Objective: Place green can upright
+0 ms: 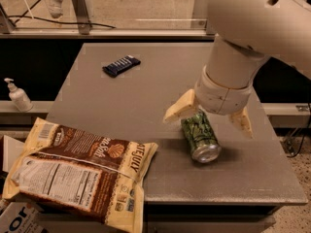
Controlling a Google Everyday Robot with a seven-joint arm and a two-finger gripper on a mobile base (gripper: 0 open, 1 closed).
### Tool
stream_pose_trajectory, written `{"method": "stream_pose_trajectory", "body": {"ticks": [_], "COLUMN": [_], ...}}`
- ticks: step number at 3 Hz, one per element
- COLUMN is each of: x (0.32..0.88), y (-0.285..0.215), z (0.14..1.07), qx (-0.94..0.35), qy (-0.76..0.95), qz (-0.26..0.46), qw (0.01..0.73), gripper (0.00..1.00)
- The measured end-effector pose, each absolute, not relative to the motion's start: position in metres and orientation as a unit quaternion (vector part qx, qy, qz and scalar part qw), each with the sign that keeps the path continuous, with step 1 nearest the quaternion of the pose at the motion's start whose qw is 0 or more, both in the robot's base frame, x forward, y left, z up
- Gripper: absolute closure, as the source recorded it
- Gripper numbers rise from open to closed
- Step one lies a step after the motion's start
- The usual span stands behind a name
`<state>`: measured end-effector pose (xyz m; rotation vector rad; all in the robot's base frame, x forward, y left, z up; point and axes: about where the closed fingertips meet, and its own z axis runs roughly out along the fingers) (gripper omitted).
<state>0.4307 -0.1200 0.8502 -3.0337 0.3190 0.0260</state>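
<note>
The green can [200,136] lies on its side on the grey table [146,86], right of centre, with its silver end facing the front edge. My gripper [209,118] hangs from the white arm right above the can's far end. Its two cream fingers are spread wide open, one finger [179,108] to the can's left and one to its right. The fingers straddle the can without closing on it. The arm hides the can's far end.
A large brown and cream chip bag [80,171] lies over the table's front left corner. A dark snack bar [121,65] lies at the back left. A white pump bottle [18,96] stands on a ledge to the left. A glass railing runs behind the table.
</note>
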Motion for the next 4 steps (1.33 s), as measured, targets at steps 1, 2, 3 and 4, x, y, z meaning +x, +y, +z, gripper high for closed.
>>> {"method": "stream_pose_trajectory", "body": {"ticks": [1,2,3,4], "x": [0.430,0.431,0.439,0.453], "y": [-0.119,-0.119,-0.113,-0.104], "z": [0.850,0.851,0.858,0.862], "qx": [-0.994,-0.994,-0.995,-0.996], "qy": [0.101,0.098,0.069,0.019], "qz": [0.009,0.004,-0.020,-0.042], "qw": [0.047,0.055,0.073,0.082], "gripper": [0.00,0.00,0.00,0.00]}}
